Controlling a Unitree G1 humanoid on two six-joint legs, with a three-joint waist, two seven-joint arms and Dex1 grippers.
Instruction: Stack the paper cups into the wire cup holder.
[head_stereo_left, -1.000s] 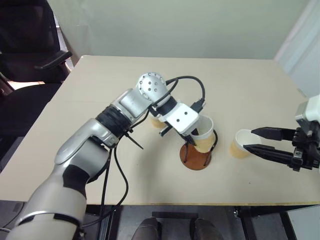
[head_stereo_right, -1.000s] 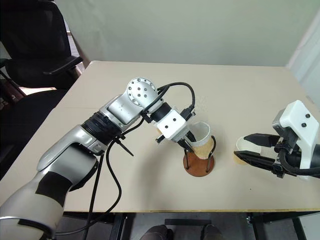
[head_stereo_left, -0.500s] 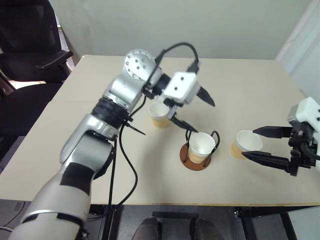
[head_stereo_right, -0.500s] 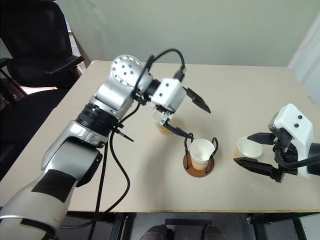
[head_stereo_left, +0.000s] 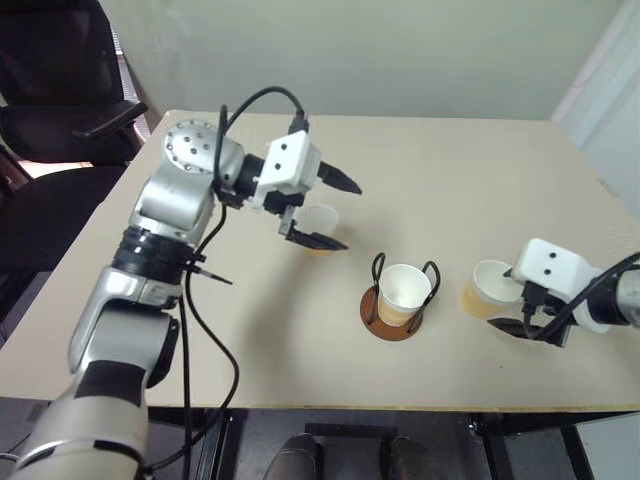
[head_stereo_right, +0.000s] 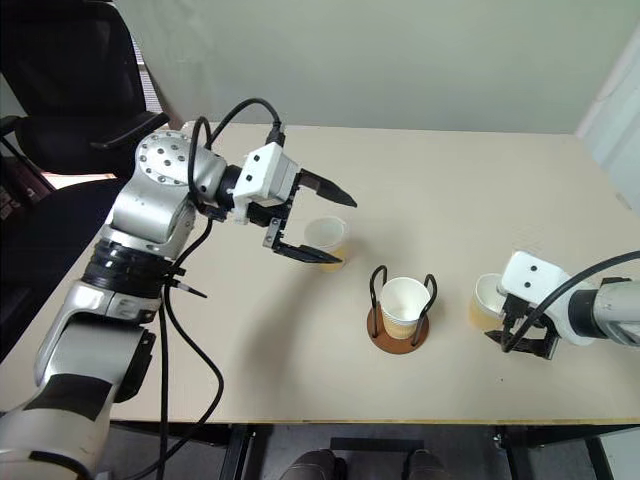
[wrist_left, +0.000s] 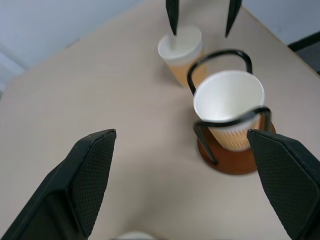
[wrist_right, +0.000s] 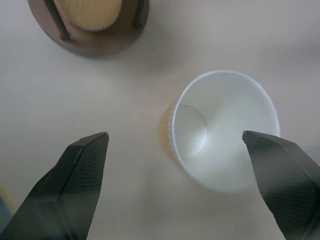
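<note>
Now the left gripper (head_stereo_right: 318, 224) hangs above the table (head_stereo_right: 450, 170) with fingers spread wide and empty, one paper cup (head_stereo_right: 327, 238) standing upright just below it. Centre stage, another cup (head_stereo_right: 404, 305) sits upright inside the wire cup holder (head_stereo_right: 398, 328), between its two black loops. Over on the right, the right gripper (wrist_right: 180, 180) is wide open, straddling the third cup (wrist_right: 225, 130) without gripping it.

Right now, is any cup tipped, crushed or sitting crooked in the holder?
Nothing stands out. One paper cup sits upright in the wire cup holder; the other two cups stand upright on the table, undamaged.
</note>
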